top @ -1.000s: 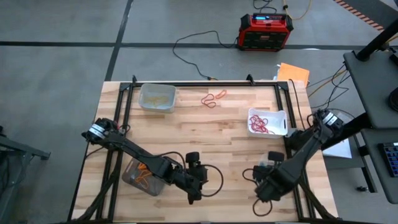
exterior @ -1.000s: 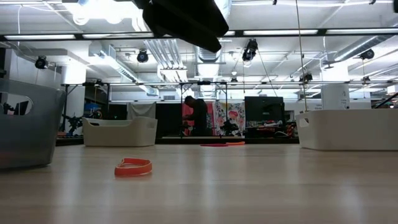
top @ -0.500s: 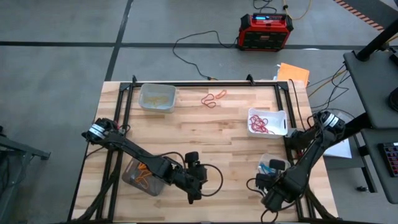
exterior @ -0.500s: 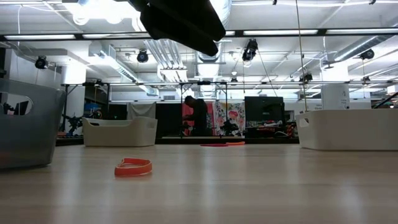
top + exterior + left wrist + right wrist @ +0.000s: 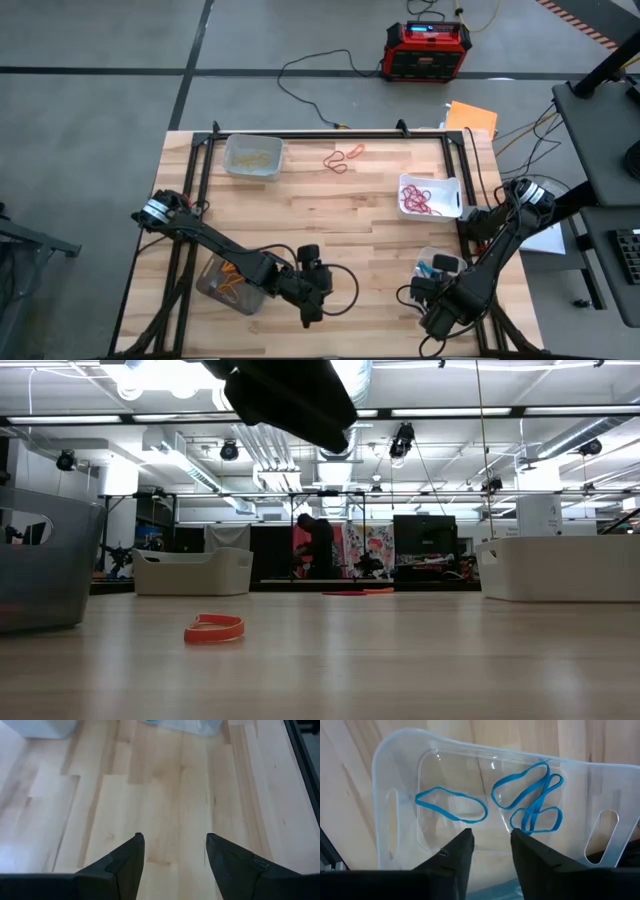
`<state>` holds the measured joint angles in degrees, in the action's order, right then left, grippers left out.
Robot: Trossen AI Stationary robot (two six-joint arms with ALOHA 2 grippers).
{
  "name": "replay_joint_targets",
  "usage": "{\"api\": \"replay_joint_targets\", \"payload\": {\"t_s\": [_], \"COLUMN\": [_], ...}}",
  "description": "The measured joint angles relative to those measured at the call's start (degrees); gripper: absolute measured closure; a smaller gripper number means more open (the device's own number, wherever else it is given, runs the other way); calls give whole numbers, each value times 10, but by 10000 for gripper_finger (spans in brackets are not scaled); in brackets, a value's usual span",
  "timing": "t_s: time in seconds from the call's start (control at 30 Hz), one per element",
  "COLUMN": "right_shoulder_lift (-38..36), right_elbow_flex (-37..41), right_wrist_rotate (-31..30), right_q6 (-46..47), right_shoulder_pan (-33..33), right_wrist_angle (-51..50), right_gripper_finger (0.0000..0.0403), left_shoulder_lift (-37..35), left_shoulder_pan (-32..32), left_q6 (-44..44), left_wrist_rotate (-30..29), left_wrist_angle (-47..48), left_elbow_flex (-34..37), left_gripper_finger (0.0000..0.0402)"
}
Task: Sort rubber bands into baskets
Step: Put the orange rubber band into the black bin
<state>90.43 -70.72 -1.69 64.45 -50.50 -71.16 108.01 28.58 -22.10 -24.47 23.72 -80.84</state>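
My right gripper (image 5: 491,840) hangs open, pointing down over a clear basket (image 5: 395,780) at the table's near right (image 5: 436,264). Three blue rubber bands (image 5: 451,804) lie on that basket's floor. Nothing is between the fingers. My left gripper (image 5: 175,842) is open above bare wood near the front edge (image 5: 312,292). A white basket (image 5: 430,195) holds red bands, a clear basket (image 5: 252,156) at the far left holds yellowish ones, and a smoky grey basket (image 5: 230,283) holds orange ones. Loose red and orange bands (image 5: 343,158) lie at the far middle. One orange band (image 5: 214,628) lies flat on the wood.
A black frame (image 5: 330,134) runs along the table's edges. Black cables (image 5: 345,285) loop beside the left gripper. On the floor beyond the table stands a red-and-black box (image 5: 427,50). A person (image 5: 318,545) stands far back in the room.
My right gripper has moved toward the table's near edge and a little down. The clear basket with the blue bands, which the arm covered in the high view a second ago, now shows beside it. My left arm has kept still.
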Motion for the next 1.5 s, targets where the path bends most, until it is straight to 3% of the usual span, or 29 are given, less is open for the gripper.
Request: {"api": "replay_joint_targets", "payload": {"t_s": [0.1,0.3,0.47,0.6,0.83,1.0,1.3,1.5], "right_shoulder_lift": [0,-4,-24,-53,-127,-170,-205,-198], "right_elbow_flex": [-1,-8,-11,-9,19,67,167,185], "right_wrist_rotate": [-30,-153,-263,-312,-329,-321,-298,-298], "right_q6": [-7,-84,-153,-255,-433,-515,-515,-520], "right_shoulder_pan": [0,9,38,63,112,131,142,142], "right_wrist_angle": [1,17,42,105,268,381,508,562], "right_gripper_finger": [257,239,236,236,234,234,234,234], "left_shoulder_lift": [0,0,0,0,0,0,0,11], "left_shoulder_pan": [1,1,1,1,-11,-31,-66,-68], "left_q6": [8,20,31,77,126,127,131,156], "left_wrist_rotate": [29,97,105,105,107,151,180,181], "left_wrist_angle": [17,74,156,180,165,113,85,74], "left_elbow_flex": [0,0,0,5,56,99,130,131], "left_gripper_finger": [205,205,205,205,205,212,244,260]}}
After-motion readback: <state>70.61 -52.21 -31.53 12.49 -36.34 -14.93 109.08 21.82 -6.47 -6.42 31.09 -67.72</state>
